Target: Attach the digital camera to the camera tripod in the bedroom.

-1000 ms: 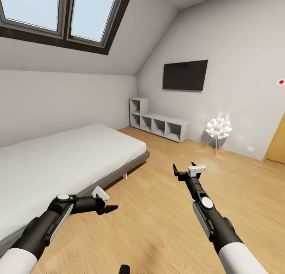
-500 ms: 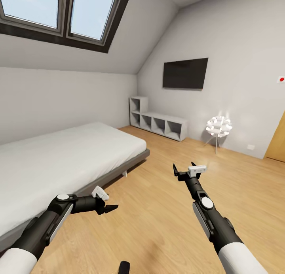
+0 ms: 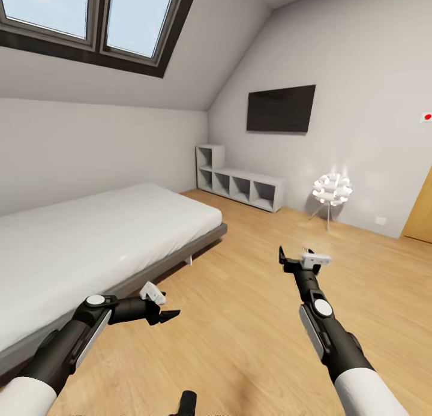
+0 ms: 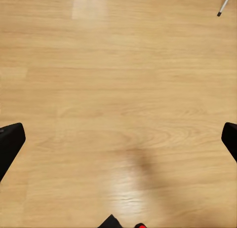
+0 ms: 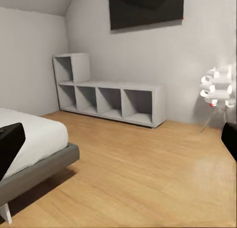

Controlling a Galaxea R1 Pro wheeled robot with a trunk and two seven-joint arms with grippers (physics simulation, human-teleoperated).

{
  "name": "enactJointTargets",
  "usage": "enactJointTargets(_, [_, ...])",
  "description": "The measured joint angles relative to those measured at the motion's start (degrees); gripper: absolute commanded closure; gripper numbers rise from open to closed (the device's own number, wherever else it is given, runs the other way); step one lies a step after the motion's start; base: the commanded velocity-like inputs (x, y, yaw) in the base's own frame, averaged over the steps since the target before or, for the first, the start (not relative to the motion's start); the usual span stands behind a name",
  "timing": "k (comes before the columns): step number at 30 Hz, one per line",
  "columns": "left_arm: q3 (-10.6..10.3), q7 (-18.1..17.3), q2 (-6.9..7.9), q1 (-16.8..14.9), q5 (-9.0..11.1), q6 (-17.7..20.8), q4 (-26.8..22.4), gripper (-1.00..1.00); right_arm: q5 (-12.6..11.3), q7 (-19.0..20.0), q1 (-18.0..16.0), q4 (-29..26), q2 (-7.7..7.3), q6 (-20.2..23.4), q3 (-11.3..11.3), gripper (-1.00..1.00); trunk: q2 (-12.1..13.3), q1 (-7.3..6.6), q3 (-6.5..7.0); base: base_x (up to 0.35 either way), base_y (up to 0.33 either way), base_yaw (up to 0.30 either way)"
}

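Black object point(image 3: 188, 402): at the near edge of the head view, between the two arms, cut off by the frame. Cannot tell if it is the camera.
Black and red scrap point(image 4: 139, 225): a dark corner with a red spot beside it, at the edge of the left wrist view, over bare planks. Too little shows to name it.
Left gripper point(image 3: 167, 311): held low over the floor just beside the bed, pointing toward the robot's right. Jaws spread wide and empty; in its wrist view one black finger point(image 4: 10, 141) sits at each side edge with only wood between.
Thin leg point(image 4: 223, 5): pale with a dark tip, standing on the floor at a corner of the left wrist view. Cannot tell what it belongs to.
Right gripper point(image 3: 295, 255): raised higher and further forward, over open floor, pointing into the room. Jaws released, nothing between them.
Bed point(image 3: 90, 242): white mattress on a grey frame, along the robot's left.
Bedroom point(image 3: 90, 158): light grey walls, sloped ceiling.
Shelf point(image 3: 240, 188): low grey cubby unit against the far wall.
Lamp point(image 3: 331, 189): white flower-shaped, on thin legs, right of the shelf.
TV point(image 3: 280, 108): black screen on the wall above the shelf.
Door point(image 3: 420, 215): oak, at the far right edge.
Skylights point(image 3: 90, 14): two dark-framed panes in the slope overhead.
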Motion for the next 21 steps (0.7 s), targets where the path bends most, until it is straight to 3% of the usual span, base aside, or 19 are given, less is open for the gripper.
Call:
enactJointTargets(4, [0.1,0.0,0.00,0.0,0.0,-0.3,0.1,-1.00,-2.6,-1.6,0.0,0.0,0.02,0.0,-2.1,-1.00,-1.6,0.88,-0.72,0.000,0.000,0.000])
enactJointTargets(11, [0.0,0.0,0.00,0.0,0.0,-0.4,0.1,-1.00,-3.7,-2.3,0.0,0.1,0.03,-0.1,-4.0,-1.00,-4.4,2.42,-1.97,0.000,0.000,0.000])
enactJointTargets(16, [0.0,0.0,-0.01,0.0,0.0,-0.5,0.2,-1.00,-3.7,-2.3,0.0,0.1,0.03,-1.2,-3.4,-1.00,-6.4,3.52,-2.87,0.000,0.000,0.000])
enactJointTargets(21, [0.0,-0.1,0.08,0.0,0.0,-0.4,0.4,-1.00,-3.8,-2.1,0.0,0.2,0.03,-3.5,-1.0,-1.00,-8.4,4.61,-3.77,0.000,0.000,0.000])
